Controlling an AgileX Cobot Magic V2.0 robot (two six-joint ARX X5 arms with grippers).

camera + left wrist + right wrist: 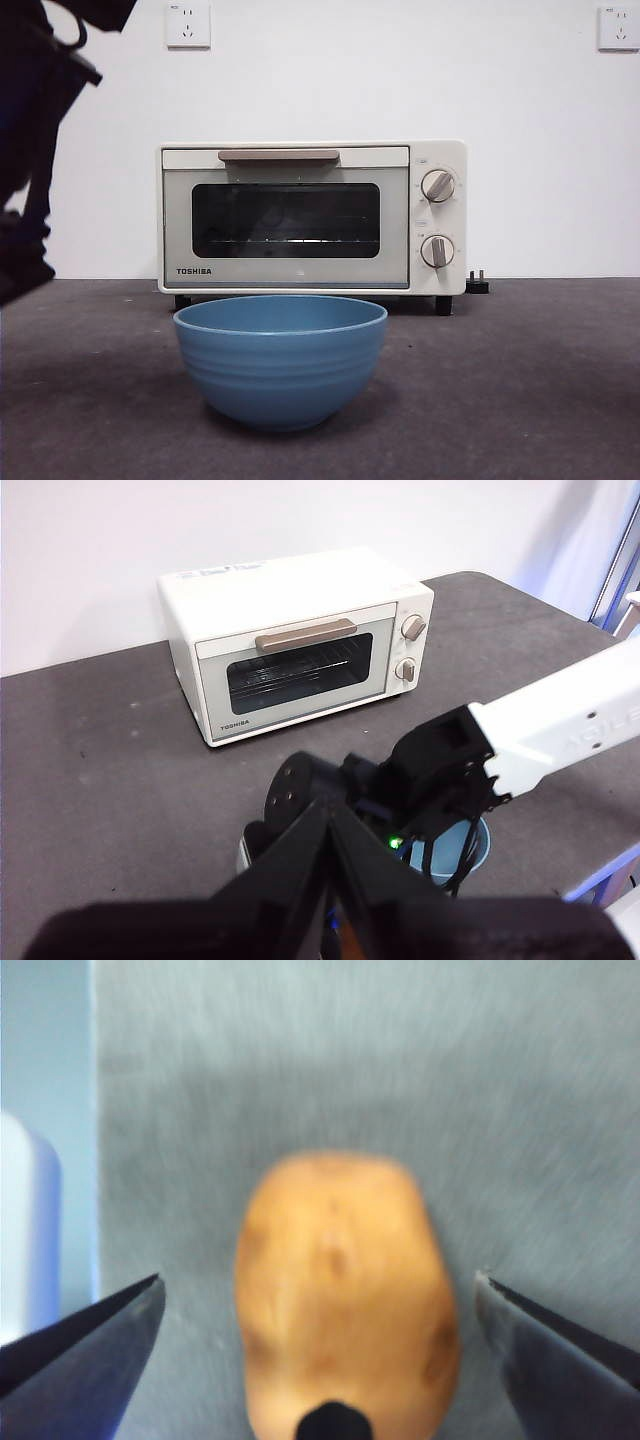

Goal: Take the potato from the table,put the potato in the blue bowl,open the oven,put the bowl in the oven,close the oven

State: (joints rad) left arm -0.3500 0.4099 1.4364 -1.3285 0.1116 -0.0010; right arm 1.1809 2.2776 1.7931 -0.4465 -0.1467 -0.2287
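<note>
The right pincer (320, 1360) stands wide open, one jaw on each side of the potato (345, 1290) lying on the table (300, 1060). The left pincer (330, 830) is closed. The bowl (280, 360) sits lower center, before the shut oven (300, 215).

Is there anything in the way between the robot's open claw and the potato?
No, nothing visible. In the right wrist view the right gripper is open, with a jaw on either side of the potato, which lies on the bare table. Only open space separates jaws from potato.
</note>
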